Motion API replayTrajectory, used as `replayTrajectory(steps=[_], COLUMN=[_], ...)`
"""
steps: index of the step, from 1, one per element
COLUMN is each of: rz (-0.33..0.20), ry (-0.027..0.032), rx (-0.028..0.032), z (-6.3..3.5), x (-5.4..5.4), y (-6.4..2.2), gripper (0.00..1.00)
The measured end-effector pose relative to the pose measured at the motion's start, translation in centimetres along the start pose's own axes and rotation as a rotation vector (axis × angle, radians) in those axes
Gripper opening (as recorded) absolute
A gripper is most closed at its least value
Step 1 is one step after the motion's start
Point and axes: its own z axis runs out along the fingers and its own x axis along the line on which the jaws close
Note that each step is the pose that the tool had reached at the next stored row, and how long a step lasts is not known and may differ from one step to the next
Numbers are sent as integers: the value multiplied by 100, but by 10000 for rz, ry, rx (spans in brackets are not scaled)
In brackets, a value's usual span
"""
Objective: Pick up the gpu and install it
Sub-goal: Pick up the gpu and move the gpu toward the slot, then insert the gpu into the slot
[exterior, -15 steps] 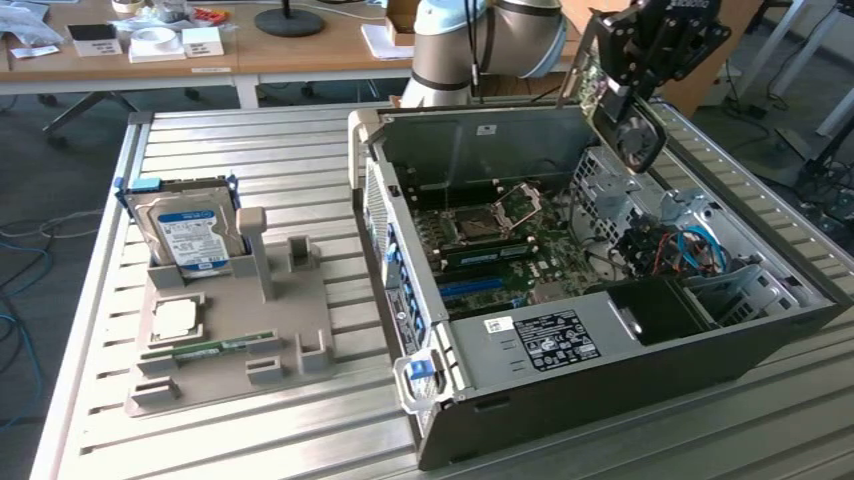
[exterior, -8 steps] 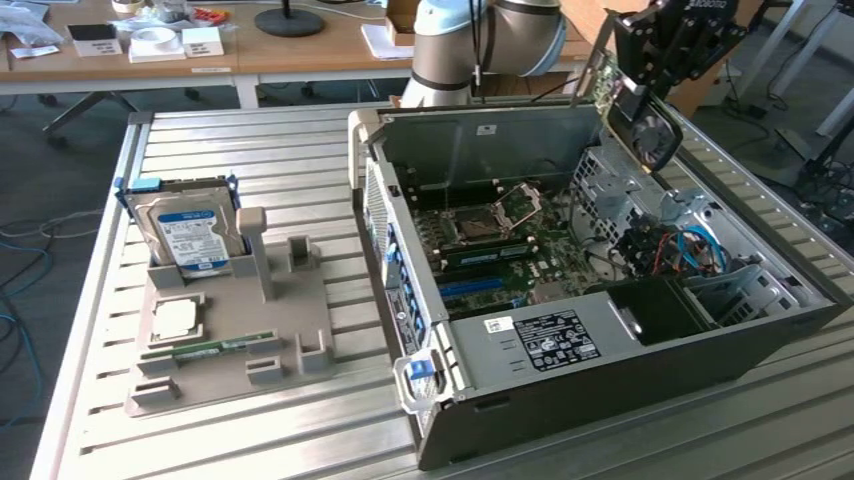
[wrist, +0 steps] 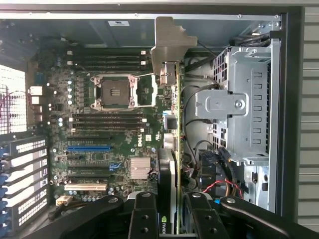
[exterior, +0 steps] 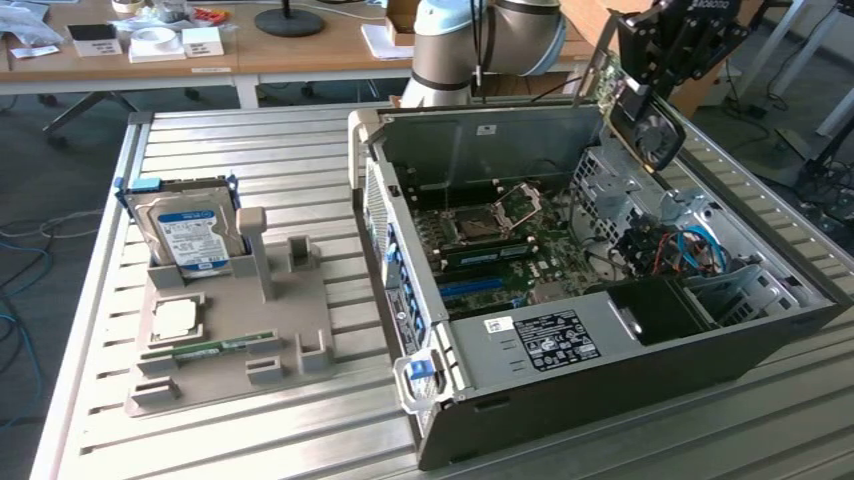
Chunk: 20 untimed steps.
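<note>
Wrist view: gpu edge-on in pincer

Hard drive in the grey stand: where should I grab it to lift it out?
I'd pinch the hard drive by its broad flat faces near the top, coming from above. It stands upright in the grey stand, bottom slotted in, top free.

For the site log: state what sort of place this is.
Probably a robotics lab or workshop: a robot arm stands by an open computer case on a slatted metal table, with cluttered wooden desks behind.
</note>
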Motion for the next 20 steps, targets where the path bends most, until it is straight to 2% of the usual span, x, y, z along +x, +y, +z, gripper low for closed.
replayTrajectory(steps=[7,20], rz=[0,0], ry=[1,0], rx=[3,2], z=[39,42], x=[-1,-1], y=[2,2], gripper=[27,27])
